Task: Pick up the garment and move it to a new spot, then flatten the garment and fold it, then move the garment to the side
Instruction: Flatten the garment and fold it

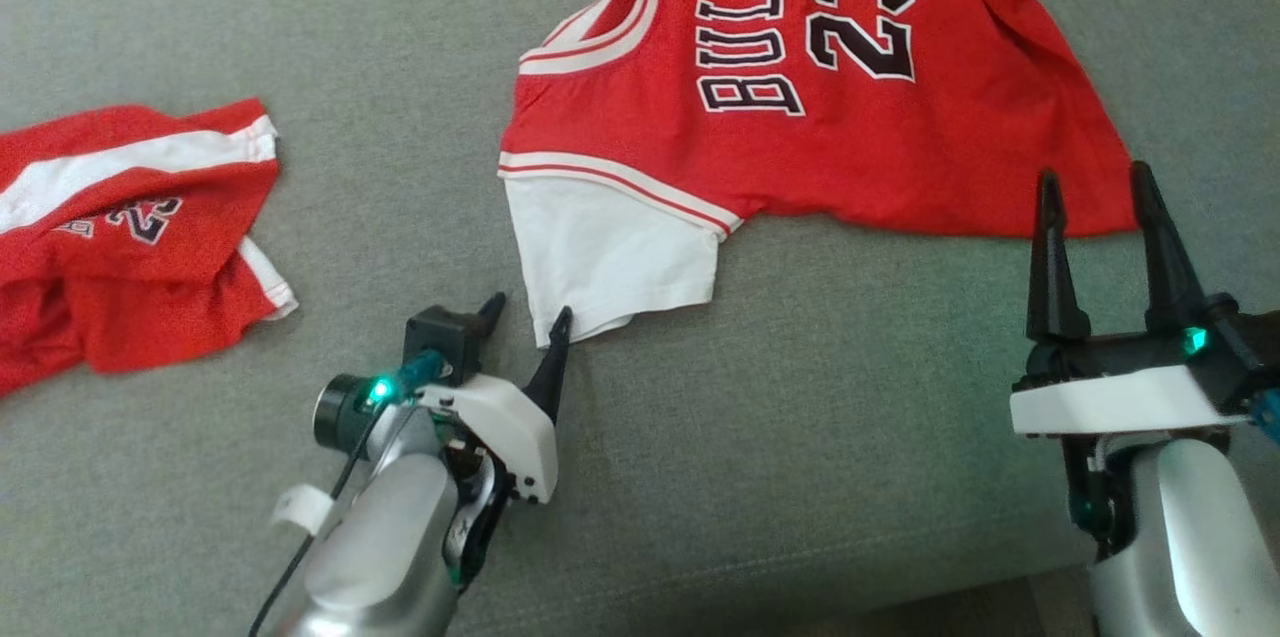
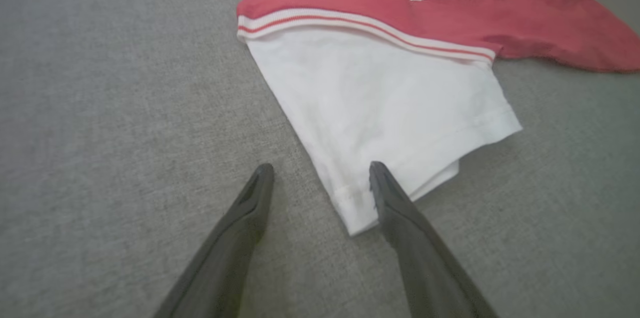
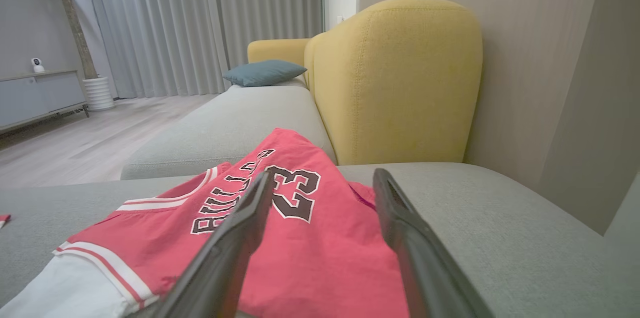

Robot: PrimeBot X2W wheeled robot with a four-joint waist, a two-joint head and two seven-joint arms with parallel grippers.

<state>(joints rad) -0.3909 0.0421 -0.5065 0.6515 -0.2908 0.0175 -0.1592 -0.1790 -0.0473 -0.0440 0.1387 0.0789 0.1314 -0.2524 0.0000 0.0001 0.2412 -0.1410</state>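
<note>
The garment (image 1: 800,117) is a red basketball jersey with black lettering, the number 23 and a white sleeve (image 2: 390,98); it lies spread on the grey couch seat (image 1: 800,397). My left gripper (image 1: 529,309) is open at the sleeve's lower corner. In the left wrist view that corner lies between the left gripper's (image 2: 321,167) fingers, with one finger over the hem. My right gripper (image 1: 1094,175) is open, its fingertips at the red hem on the right. In the right wrist view the jersey (image 3: 320,248) lies under and ahead of the right gripper (image 3: 325,174).
A second red piece with white stripes, like shorts (image 1: 130,227), lies crumpled at the left of the seat. A yellow backrest (image 3: 395,78) stands behind the jersey, with a blue cushion (image 3: 264,72) farther along. The seat's front edge runs near my arms.
</note>
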